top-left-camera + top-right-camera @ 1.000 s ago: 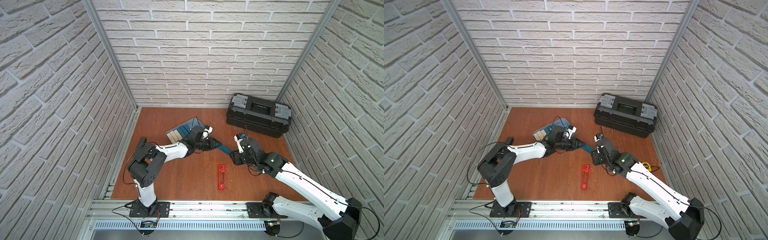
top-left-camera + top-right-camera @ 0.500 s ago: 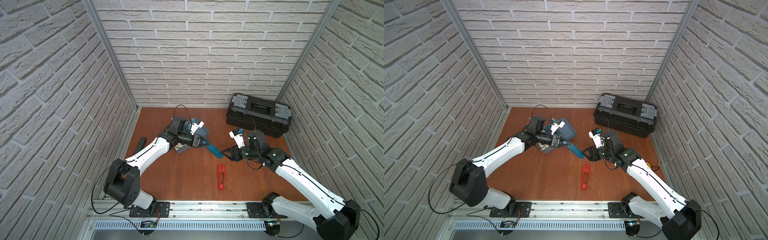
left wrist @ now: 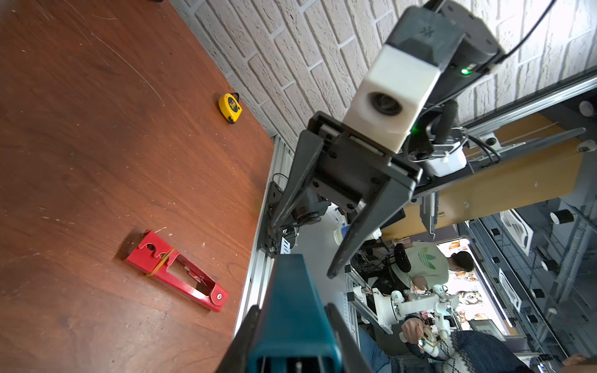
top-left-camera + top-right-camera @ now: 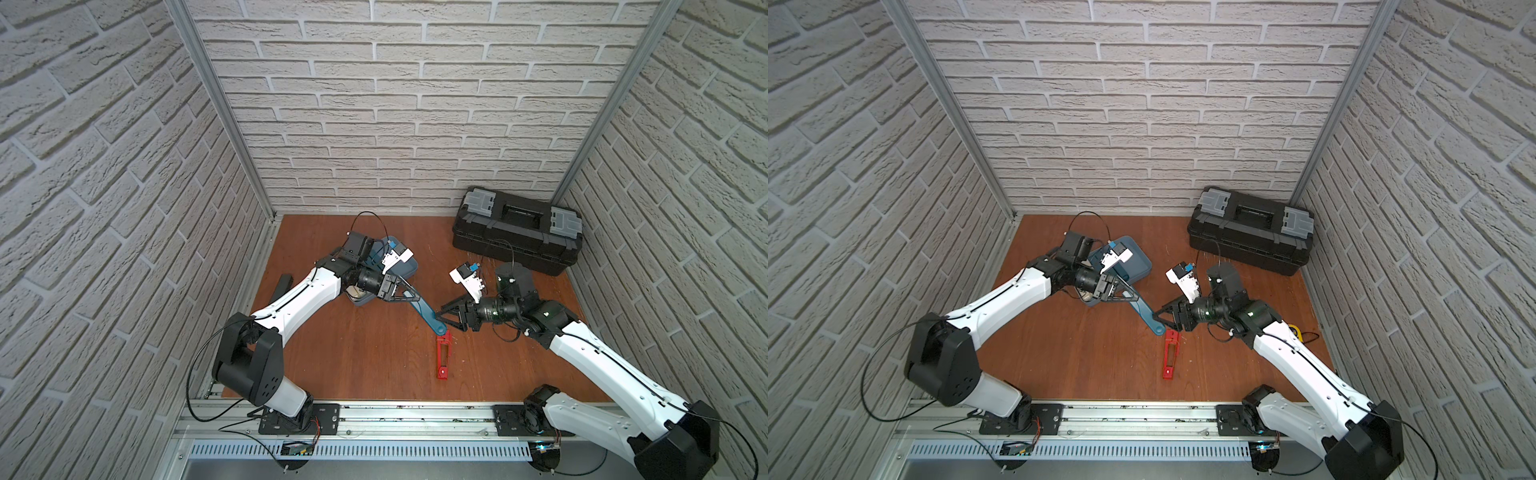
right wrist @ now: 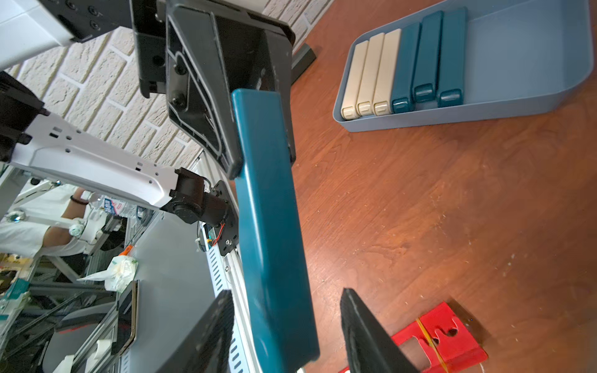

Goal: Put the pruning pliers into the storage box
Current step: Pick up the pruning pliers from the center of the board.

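Teal pruning pliers (image 4: 424, 309) held up off the tabletop (image 4: 374, 357), slanting from far left to near right.

Clamped at the far-left end in the left claw (image 4: 412, 296), just right of the storage box (image 4: 409, 270). Free end reaching in between the parted jaws of the right claw (image 4: 441, 316), not pinched there. A second back: left arm reaching out lower, right claw aimed down at the tabletop. Now: left arm stretched out, right claw levelled at the free end. Probably a handover or re-grip before the drop into the box, not yet a placement. Already lined up inside, from the right wrist: three beige (image 5: 371, 71) and three teal (image 5: 429, 58). Left afterwards: red slotted pliers (image 4: 442, 357), flat on the tabletop just near of the right claw.
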